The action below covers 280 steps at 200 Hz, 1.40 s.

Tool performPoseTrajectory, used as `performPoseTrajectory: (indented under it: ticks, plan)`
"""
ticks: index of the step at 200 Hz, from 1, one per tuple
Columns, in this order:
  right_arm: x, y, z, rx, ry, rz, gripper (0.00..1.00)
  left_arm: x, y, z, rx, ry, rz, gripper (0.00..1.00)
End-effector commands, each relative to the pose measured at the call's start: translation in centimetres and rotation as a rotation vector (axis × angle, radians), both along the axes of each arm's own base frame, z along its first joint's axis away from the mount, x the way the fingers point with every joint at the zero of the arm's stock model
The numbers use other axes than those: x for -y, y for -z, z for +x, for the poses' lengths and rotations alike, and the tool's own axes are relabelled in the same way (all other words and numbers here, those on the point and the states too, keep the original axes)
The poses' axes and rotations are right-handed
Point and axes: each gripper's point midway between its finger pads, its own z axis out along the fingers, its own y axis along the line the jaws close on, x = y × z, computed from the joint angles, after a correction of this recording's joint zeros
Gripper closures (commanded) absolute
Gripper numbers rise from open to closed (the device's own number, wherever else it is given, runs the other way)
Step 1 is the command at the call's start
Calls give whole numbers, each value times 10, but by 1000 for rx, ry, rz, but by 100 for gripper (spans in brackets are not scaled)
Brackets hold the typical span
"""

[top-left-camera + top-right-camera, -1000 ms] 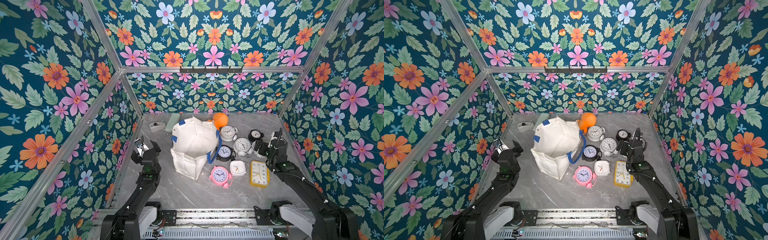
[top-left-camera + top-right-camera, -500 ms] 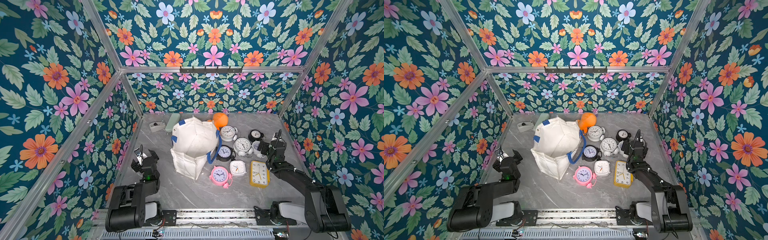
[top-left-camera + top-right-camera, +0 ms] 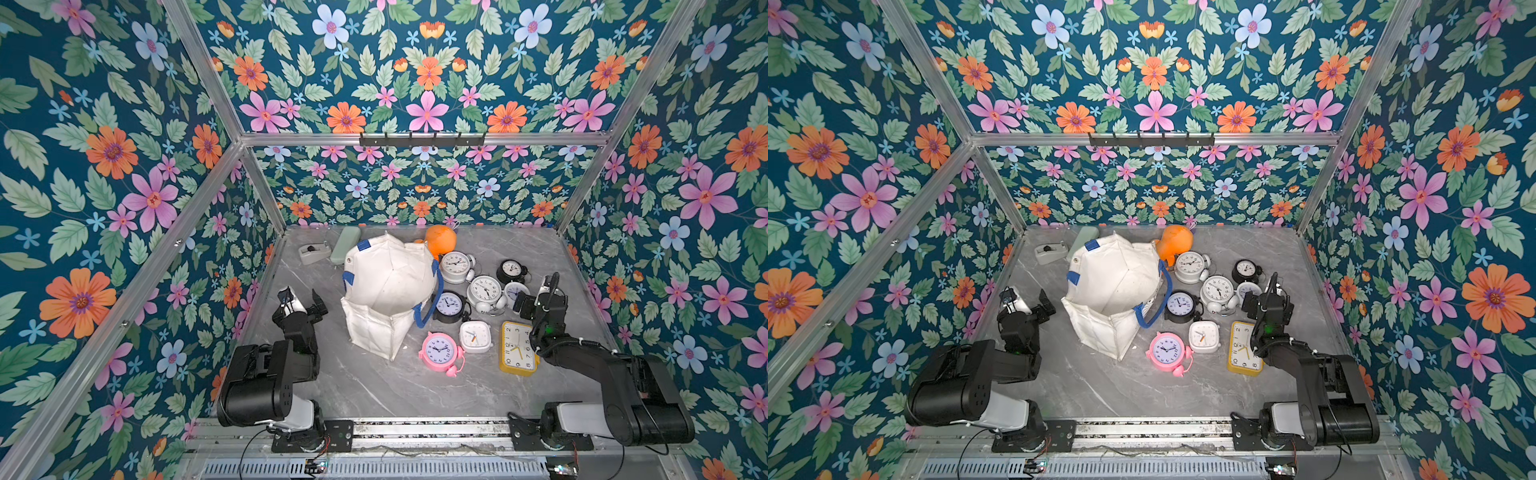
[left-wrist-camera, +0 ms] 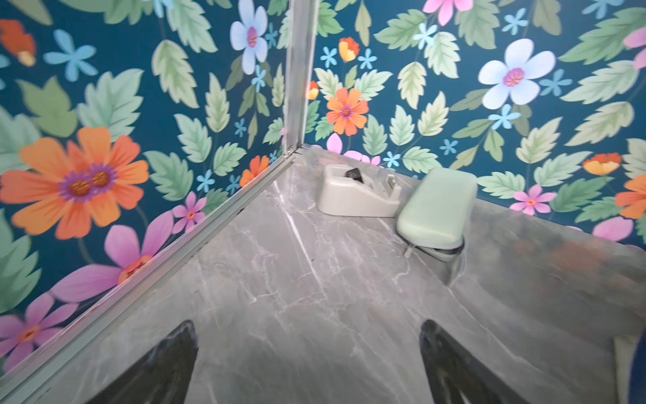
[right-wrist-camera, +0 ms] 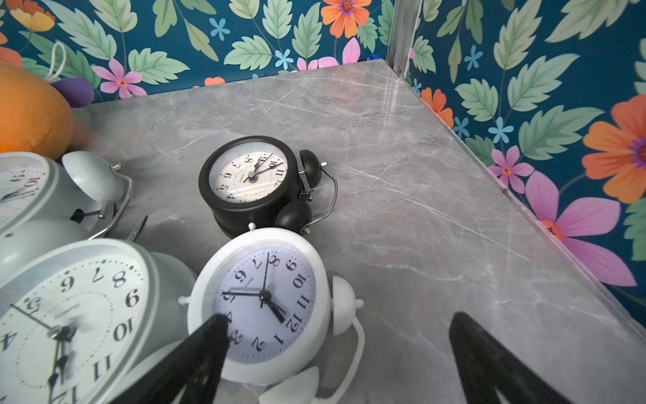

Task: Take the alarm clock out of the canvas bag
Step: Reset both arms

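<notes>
Two pincers spread, empty: left gripper [image 3: 302,300] left of centre, right gripper [image 3: 538,291] over loose clocks [image 3: 484,291]. Mid-frame: canvas bag [image 3: 386,291], no clock visible inside. Risk: limp canvas lifts with the grab; reaching arm scatters neighbours.

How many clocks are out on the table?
8, all beside the bag: rear silver, small black, big silver, small white at back; black by the strap; pink, white square, yellow in front. The bag may hide more.

Both arms sit folded low near the front corners of the table [image 3: 374,395]. The left gripper [image 3: 302,300] and right gripper [image 3: 537,293] face the far edge, jaws wide apart, holding nothing.
</notes>
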Motion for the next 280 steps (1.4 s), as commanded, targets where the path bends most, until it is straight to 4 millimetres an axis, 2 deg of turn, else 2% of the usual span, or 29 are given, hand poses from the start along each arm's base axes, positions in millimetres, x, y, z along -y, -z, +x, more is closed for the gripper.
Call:
performPoseTrajectory:
  ticks: [1, 28, 80, 91, 99, 116, 178, 214, 261, 280]
  plan:
    - [-6, -15, 12, 96, -40, -11, 1, 10, -4, 9, -8, 71, 27, 0]
    - [-6, -14, 10, 101, -44, -8, 1, 13, -6, 8, 7, 88, 29, 0]
    - [-7, -13, 11, 96, -49, -7, 1, 34, -2, 10, 22, 217, 63, 0]
    - [-7, -14, 11, 97, -50, -6, 1, 34, 4, 10, 23, 214, 60, 0]
    - [-7, -13, 11, 96, -49, -7, 1, 33, -1, 12, 63, 207, 68, 0]
    - [-7, -14, 12, 98, -49, -7, 1, 31, 10, 16, -15, 186, 65, 0]
    - [-7, -14, 11, 97, -49, -7, 1, 49, 14, 31, -62, 265, 111, 0]
    - [-7, -14, 12, 98, -48, -7, 1, 50, 15, 32, -68, 268, 112, 0]
    - [-7, -13, 11, 96, -48, -7, 1, 50, 14, 30, -57, 269, 114, 0]
    - [-7, -13, 11, 95, -49, -7, 1, 51, 4, 14, 11, 269, 124, 0]
